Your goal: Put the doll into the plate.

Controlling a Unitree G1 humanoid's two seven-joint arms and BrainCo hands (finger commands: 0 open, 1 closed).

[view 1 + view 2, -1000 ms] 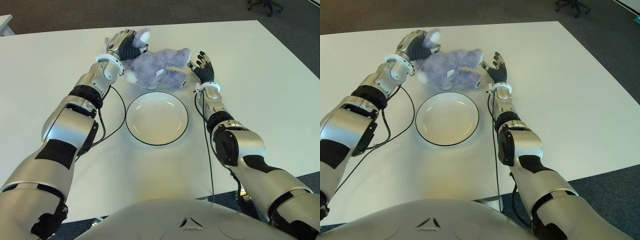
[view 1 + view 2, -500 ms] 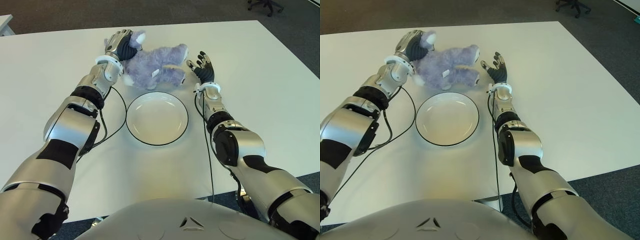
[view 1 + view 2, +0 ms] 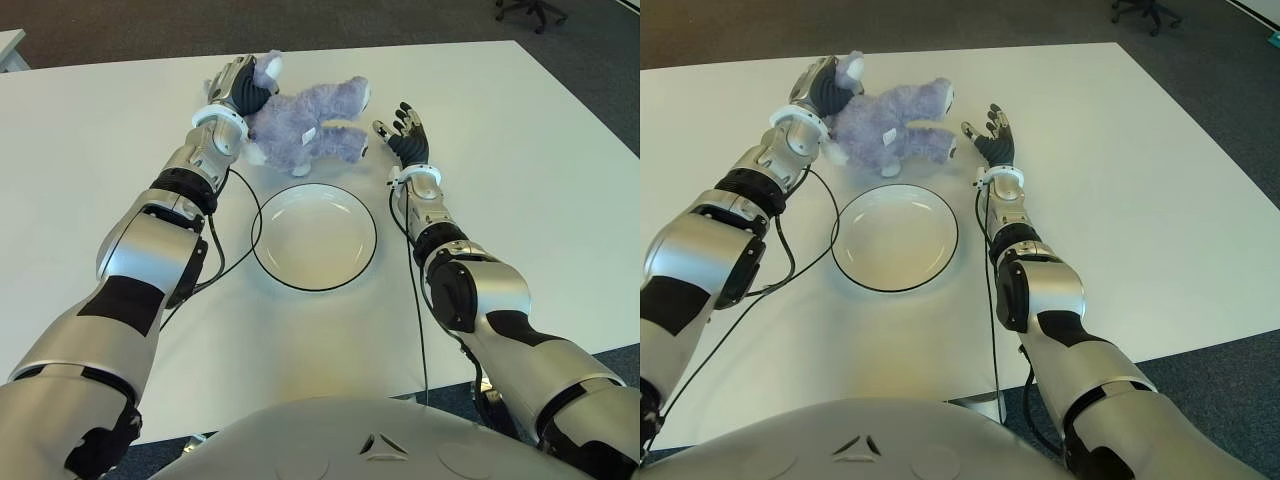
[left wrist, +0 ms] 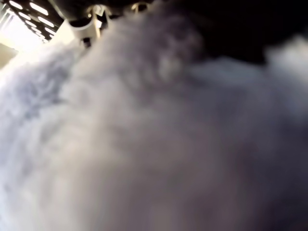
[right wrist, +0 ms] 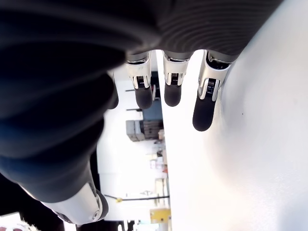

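Note:
The doll is a fuzzy lavender plush animal, lying on the white table beyond the plate. My left hand is shut on its head end, and purple fur fills the left wrist view. The white plate with a dark rim sits on the table in front of the doll, with nothing in it. My right hand is open, fingers spread, just right of the doll's hind legs and not touching them.
Black cables run from both wrists across the table, the left one curving along the plate's left rim. An office chair base stands on the dark carpet beyond the far right corner.
My left hand has shifted the doll slightly; its body now lies tilted. The right hand has barely moved.

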